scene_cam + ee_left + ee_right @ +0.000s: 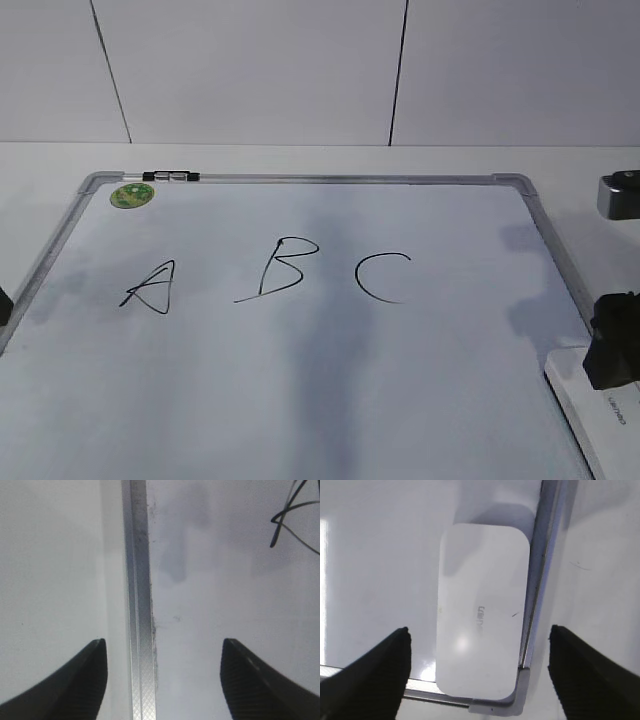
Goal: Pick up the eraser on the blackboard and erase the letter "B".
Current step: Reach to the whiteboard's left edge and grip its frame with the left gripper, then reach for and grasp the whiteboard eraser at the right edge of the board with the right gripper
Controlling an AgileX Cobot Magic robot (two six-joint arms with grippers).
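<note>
The blackboard (300, 400) is a white board with a grey frame, and it fills the table. The black letter "B" (278, 268) with a slanted tail stands between a black "A" (150, 287) and a black "C" (380, 277). The white eraser (598, 410) lies at the board's near right corner. It also shows in the right wrist view (480, 612), against the frame corner. My right gripper (479, 667) is open and hovers above the eraser, a finger on each side. My left gripper (162, 677) is open and empty over the board's left frame rail (137, 605).
A small black-and-white marker (171, 177) lies on the top frame rail beside the round green sticker (130, 196). A grey arm part (620, 195) stands at the right edge. A white panelled wall rises behind the table.
</note>
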